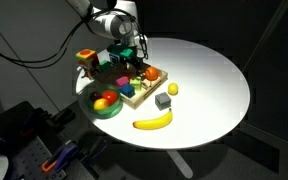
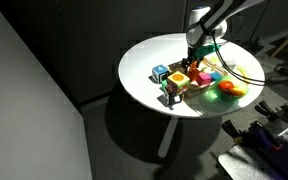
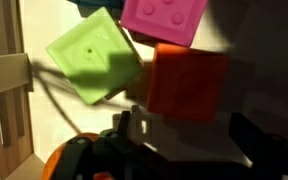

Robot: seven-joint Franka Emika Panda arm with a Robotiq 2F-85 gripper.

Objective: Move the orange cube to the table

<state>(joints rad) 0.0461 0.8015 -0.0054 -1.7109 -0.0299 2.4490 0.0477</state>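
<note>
In the wrist view the orange cube (image 3: 189,80) lies in the wooden tray next to a light green block (image 3: 94,55) and a pink block (image 3: 164,20). My gripper (image 3: 191,130) is open, with its two dark fingers just below the cube's near edge, one to each side. In both exterior views the gripper (image 1: 134,57) (image 2: 194,58) hangs low over the tray (image 1: 136,97) (image 2: 176,98) on the round white table (image 1: 209,85) (image 2: 149,55). I cannot pick out the cube for certain in the exterior views.
A rounder orange piece (image 3: 69,150) lies by the gripper's left finger. A green bowl of fruits (image 1: 104,102) stands beside the tray. A banana (image 1: 152,122), a small grey cube (image 1: 163,101) and a yellow piece (image 1: 172,89) lie on the table.
</note>
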